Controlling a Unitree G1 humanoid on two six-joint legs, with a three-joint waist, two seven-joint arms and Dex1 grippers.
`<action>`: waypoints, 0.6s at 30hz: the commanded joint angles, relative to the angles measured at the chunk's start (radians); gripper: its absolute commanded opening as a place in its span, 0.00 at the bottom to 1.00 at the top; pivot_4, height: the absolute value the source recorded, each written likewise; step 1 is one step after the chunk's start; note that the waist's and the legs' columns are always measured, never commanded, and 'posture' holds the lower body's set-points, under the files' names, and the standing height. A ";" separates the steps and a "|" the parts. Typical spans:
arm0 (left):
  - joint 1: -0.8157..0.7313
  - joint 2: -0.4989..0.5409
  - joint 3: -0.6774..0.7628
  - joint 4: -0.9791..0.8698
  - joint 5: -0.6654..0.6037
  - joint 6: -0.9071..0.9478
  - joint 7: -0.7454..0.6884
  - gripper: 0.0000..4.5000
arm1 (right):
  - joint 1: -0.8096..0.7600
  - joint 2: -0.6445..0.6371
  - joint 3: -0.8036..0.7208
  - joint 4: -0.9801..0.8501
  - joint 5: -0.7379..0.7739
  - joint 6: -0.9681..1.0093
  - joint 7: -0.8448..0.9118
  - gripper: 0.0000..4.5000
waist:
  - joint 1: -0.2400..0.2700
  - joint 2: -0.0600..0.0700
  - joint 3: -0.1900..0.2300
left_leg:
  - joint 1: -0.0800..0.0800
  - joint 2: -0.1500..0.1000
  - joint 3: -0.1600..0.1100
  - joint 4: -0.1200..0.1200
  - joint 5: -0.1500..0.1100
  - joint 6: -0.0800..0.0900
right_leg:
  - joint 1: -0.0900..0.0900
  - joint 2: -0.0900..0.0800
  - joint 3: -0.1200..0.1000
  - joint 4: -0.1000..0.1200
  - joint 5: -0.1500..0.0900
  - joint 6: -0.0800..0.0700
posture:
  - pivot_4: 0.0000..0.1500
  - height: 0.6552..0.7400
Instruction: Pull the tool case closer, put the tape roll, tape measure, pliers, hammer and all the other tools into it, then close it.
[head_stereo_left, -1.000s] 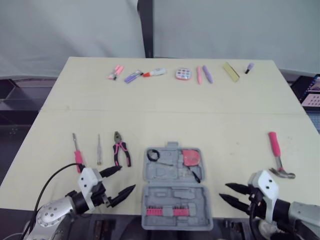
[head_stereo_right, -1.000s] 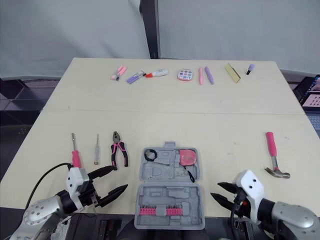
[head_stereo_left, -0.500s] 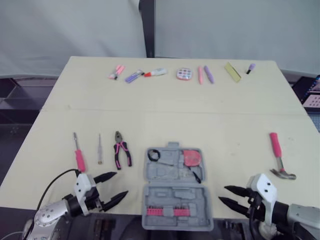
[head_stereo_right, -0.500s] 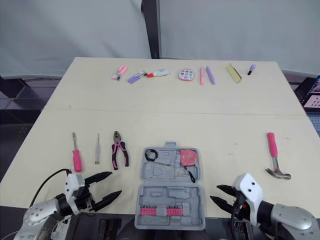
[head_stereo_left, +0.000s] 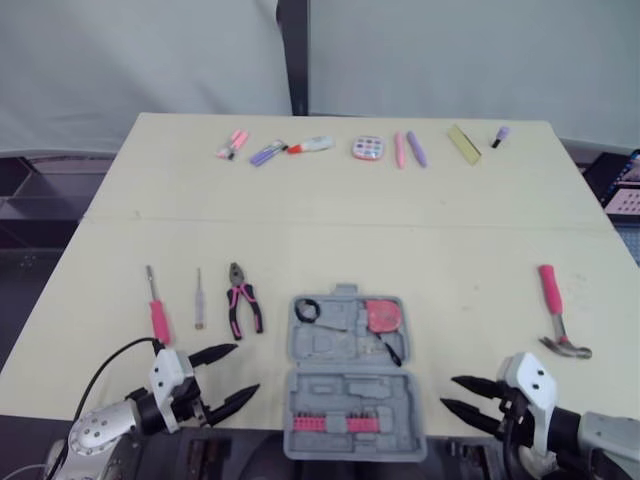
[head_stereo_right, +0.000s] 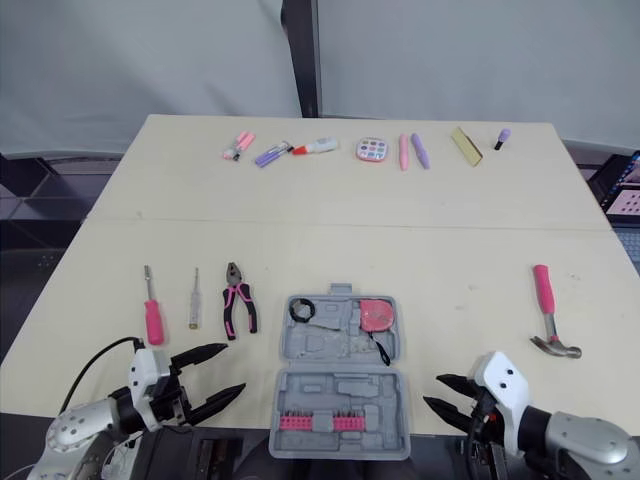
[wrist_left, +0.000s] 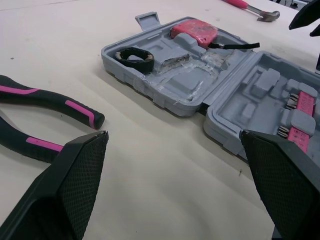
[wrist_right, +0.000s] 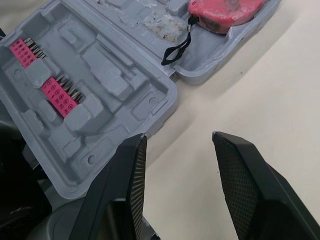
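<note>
- The left claw hovers low over the near edge of the surface, its two black fingers spread wide and holding nothing.
- The right claw is likewise parted and empty.
- The tool case lies open and flat between the two claws, each claw just beside its near half. That half seems to reach past the surface's edge.
- Inside the far half sit the tape roll and the pink tape measure, whose black strap trails toward the hinge.
- The pliers lie just ahead of the left claw, handles toward it. A thin screwdriver and a pink-handled screwdriver lie ahead of it on its outer side.
- The hammer lies ahead of the right claw and out to its right, head nearest the claw.
- The pliers look stiff, with grippy sleeves; closing across both handles near the pivot should stop them splaying.
- The hammer is probably head-heavy, so a hold on the handle close to the head should limit tipping.
- The case looks like light, hard plastic that may slide or fold at the hinge when pushed.
</note>
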 joint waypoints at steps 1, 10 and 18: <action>0.010 0.006 -0.003 -0.020 0.003 -0.020 -0.012 1.00 | 0.014 -0.006 -0.025 0.002 0.005 -0.027 0.016 0.49 | 0.000 0.000 0.000 | 0.000 0.000 0.000 0.000 0.000 0.000 | 0.000 0.000 0.000 0.000 0.000 0.000 | 1.00 0.69; 0.010 0.001 0.004 -0.029 -0.011 -0.007 -0.008 1.00 | 0.014 -0.006 -0.029 0.007 0.012 -0.033 0.018 0.49 | 0.000 0.000 0.000 | 0.000 0.000 0.000 0.000 0.000 0.000 | 0.000 0.000 0.000 0.000 0.000 0.000 | 1.00 0.69; 0.101 -0.055 0.072 -0.419 -0.160 0.369 0.325 1.00 | -0.010 -0.054 -0.088 0.008 0.079 0.033 0.050 0.99 | -0.001 -0.001 0.000 | 0.000 0.000 0.000 0.000 0.000 0.000 | 0.000 0.000 0.001 0.000 0.000 0.000 | 1.00 0.69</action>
